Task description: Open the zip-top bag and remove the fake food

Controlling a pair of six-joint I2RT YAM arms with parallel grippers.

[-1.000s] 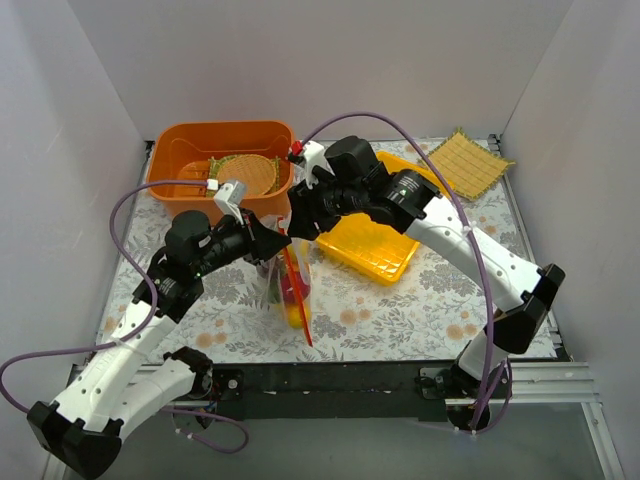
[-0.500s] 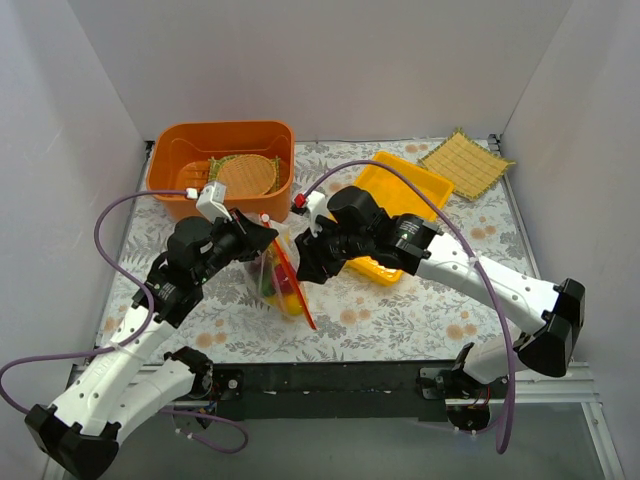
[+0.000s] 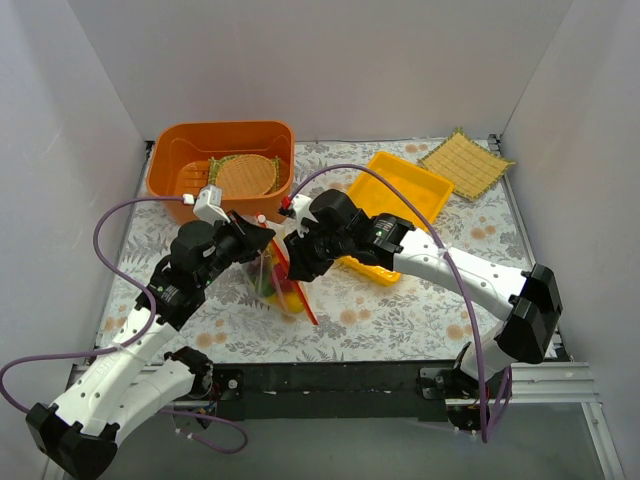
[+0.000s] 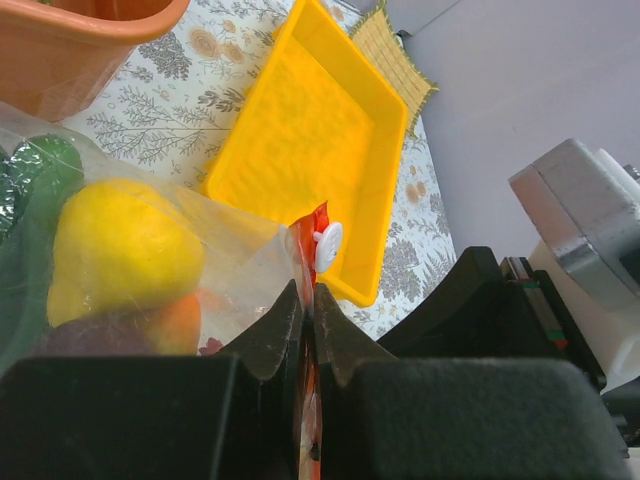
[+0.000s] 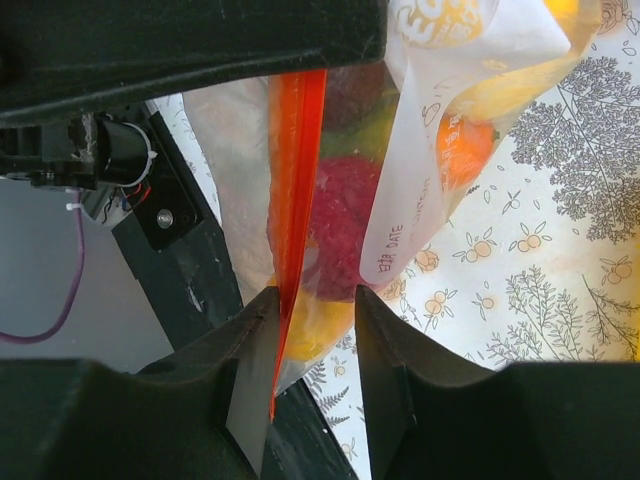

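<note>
White walls close in a table under a flower-printed cloth (image 3: pixel 400 310); at the back left sits an orange bin (image 3: pixel 180 150) with a round woven mat (image 3: pixel 248 175) in it, a yellow tray (image 3: pixel 400 190) lies right of centre, and a square straw mat (image 3: pixel 465 160) lies in the far right corner; the zip-top bag (image 3: pixel 272 285) hangs between the two arms near the table's middle, its lower end down at the cloth; it is clear, thin and creased, with a white printed panel on one side and an orange-red zip strip (image 5: pixel 295 180) running down its mouth, a small white slider (image 4: pixel 327 245) sitting on that strip; the fake food (image 4: pixel 120 250) is all inside it, glossy pieces pressed against the plastic: a yellow one, a dark green one, an orange one, a red one and a dark purple one; the left gripper (image 4: pixel 308 300) is pinched tight on the strip, fingers meeting with only the plastic between them; the right gripper (image 5: pixel 312 325) has its fingers partly apart, straddling the strip and the bag's edge, the strip lying against one finger while a gap shows at the other, so it has no hold on anything; compared with a second ago, the right arm has moved down along the bag from beside the left gripper at the bag's top, uncovering more of the tray, and its fingers stand closer together; the left gripper's pinch is unchanged, and the bag hangs in much the same spot
</note>
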